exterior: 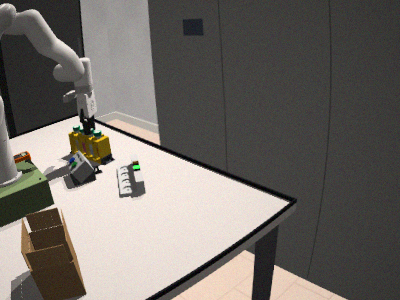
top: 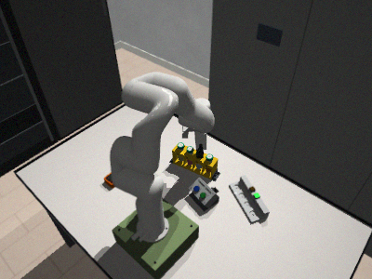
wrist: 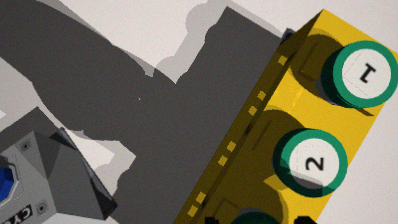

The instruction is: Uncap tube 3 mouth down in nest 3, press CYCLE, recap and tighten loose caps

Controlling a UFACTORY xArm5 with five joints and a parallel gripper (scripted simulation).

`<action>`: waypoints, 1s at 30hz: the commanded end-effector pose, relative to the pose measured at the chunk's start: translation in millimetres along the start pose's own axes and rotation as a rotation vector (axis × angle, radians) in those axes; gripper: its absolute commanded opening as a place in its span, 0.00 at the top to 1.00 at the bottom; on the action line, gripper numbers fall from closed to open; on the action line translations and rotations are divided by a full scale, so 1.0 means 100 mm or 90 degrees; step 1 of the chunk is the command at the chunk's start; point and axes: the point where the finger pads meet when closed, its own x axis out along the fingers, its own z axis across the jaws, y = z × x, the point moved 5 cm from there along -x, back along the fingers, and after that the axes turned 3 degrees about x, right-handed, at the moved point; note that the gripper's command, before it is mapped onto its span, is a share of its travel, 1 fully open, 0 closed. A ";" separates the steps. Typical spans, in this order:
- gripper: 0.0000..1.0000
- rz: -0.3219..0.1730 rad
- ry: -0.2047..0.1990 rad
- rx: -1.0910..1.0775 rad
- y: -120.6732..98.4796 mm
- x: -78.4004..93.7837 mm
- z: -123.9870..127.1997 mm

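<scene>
Four green-rimmed caps sit in a row on the yellow decapping station (top: 194, 163), and the gripper (top: 200, 152) hangs straight down over the third position, its dark fingers on either side of the cap of tube 3 (wrist: 255, 218). In the wrist view only the top edge of that cap shows at the bottom of the frame, with a dark fingertip at each side of it; whether the pads touch it cannot be told. The fingers stand partly apart, loosened rather than clamped. The cap of tube 1 (wrist: 364, 73) and the cap of tube 2 (wrist: 314, 162) are on their tubes, off to one side of the gripper. The grey key housing (top: 203, 195) with the blue CYCLE key (top: 196, 189) lies near the station, toward the arm's base. The cap tray (top: 248, 199) lies beyond the housing, its green lamp (top: 257, 195) lit.
</scene>
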 end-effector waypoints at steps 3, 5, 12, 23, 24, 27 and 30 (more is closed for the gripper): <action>0.54 -0.003 -0.001 -0.153 0.00 -0.01 0.01; 0.54 -0.003 -0.001 -0.153 0.00 -0.01 0.01; 1.00 -0.003 -0.001 -0.153 0.00 -0.01 0.01; 1.00 -0.003 -0.001 -0.121 0.00 -0.01 0.01; 1.00 -0.003 -0.001 -0.089 0.00 -0.01 0.01; 1.00 -0.003 -0.001 0.006 0.00 -0.01 0.01; 1.00 -0.003 -0.001 0.102 0.00 -0.01 0.01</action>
